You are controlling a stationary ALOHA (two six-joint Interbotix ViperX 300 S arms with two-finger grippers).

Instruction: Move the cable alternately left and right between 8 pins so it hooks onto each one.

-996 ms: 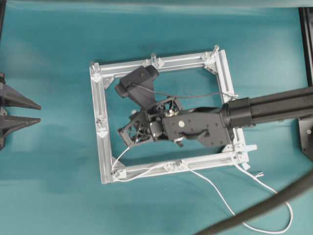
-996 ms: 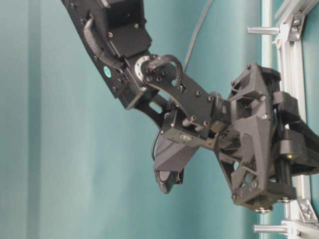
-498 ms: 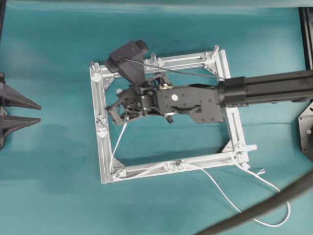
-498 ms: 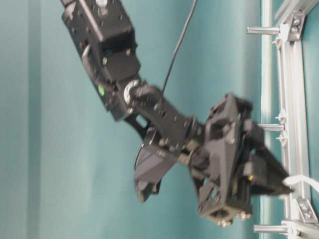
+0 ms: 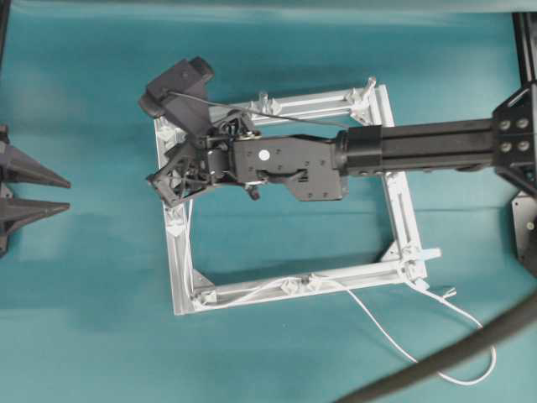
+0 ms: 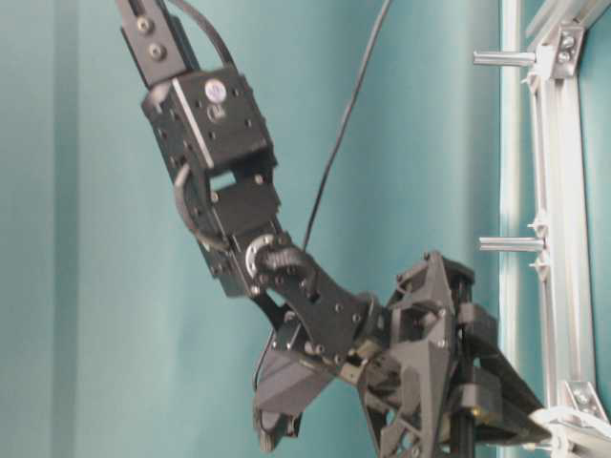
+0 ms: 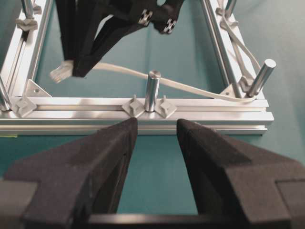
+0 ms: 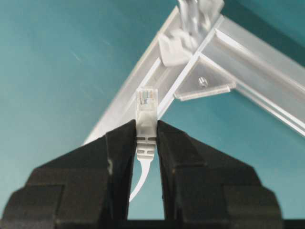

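Teal counter [image 5: 84, 319], silver frame [image 5: 178, 269], no legible writing.
Right fingers [image 8: 145, 138] pinch the cable [image 8: 146, 117] plug over the frame's corner; left fingers [image 7: 152, 138] gape empty facing a pin [image 7: 152, 90].

the right gripper [image 8: 145, 138] has its two black fingers [image 8: 119, 157] pinched on the small clear plug [image 8: 146, 114] of the white cable [image 8: 141, 179], plug end pointing up and away. the cord curves down between the fingers. just beyond the plug sits a corner of the silver frame [image 8: 248, 52], with a triangular bracket [image 8: 202, 83] and a screw in it, over the teal table [image 8: 62, 62]. a pin [image 8: 188, 14] stands blurred at that corner.
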